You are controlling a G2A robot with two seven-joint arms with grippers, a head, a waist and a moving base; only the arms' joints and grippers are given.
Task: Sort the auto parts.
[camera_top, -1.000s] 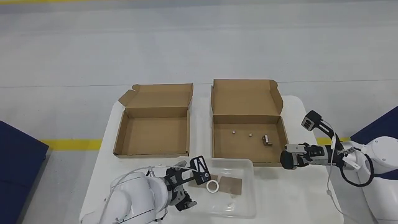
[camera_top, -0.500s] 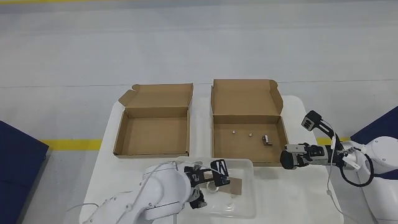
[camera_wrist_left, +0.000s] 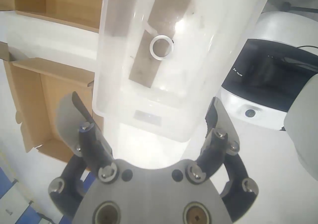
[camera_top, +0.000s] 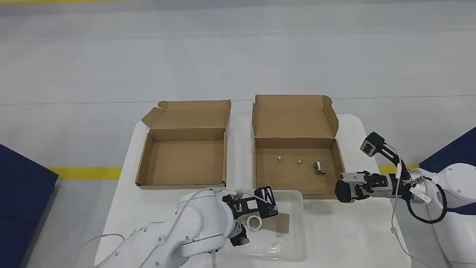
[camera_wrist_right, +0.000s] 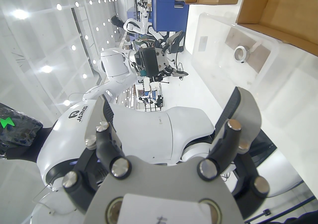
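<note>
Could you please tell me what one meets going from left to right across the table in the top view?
Left cardboard box → white ring → small parts → right gripper.

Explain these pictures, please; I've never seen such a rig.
This is a two-armed robot sorting auto parts at a white table. The top picture looks down from above its arms; the other two come from wrist cameras. On the table stand a left cardboard box, a right cardboard box holding small parts, and a clear plastic bin with a white ring on a cardboard strip. The left gripper hangs open at the bin's end; the right gripper, also open, sits beside the right cardboard box. Neither holds anything.
</note>
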